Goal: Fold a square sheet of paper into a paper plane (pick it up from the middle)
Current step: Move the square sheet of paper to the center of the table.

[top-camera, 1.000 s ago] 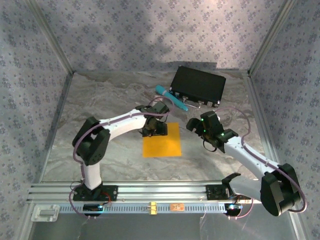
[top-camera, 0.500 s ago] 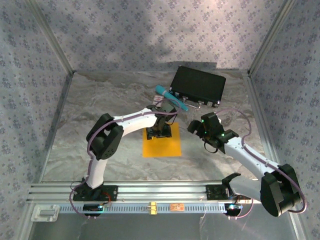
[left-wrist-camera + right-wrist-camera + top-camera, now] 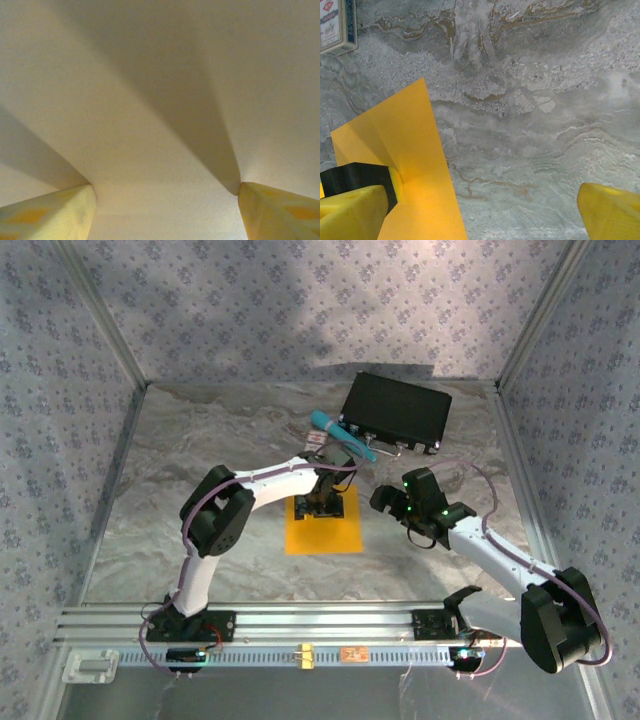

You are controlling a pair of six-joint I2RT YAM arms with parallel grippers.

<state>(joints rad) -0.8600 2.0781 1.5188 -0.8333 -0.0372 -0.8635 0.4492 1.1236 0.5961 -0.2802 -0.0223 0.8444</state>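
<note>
Item, left gripper [image 3: 322, 506]: jaws spread, both fingertips [image 3: 50, 215] set down on the square sheet of paper [image 3: 325, 535], pinching nothing. Right gripper [image 3: 384, 497]: spread wide (holding nothing), just right of the sheet. I see the sheet flat, mid-table [image 3: 200, 540], its sides roughly parallel to the table's edges.

We note black case [image 3: 396, 412] lying flat at far right of marble tabletop [image 3: 200, 450], close to back wall. Teal pen [image 3: 340, 433] lies diagonally just beside case's left near corner. Small white-and-red card [image 3: 337, 25] near pen; contact unclear to us. Patterned walls [image 3: 300, 300] on three sides. Slotted metal rail [image 3: 300, 623] spans near edge.
</note>
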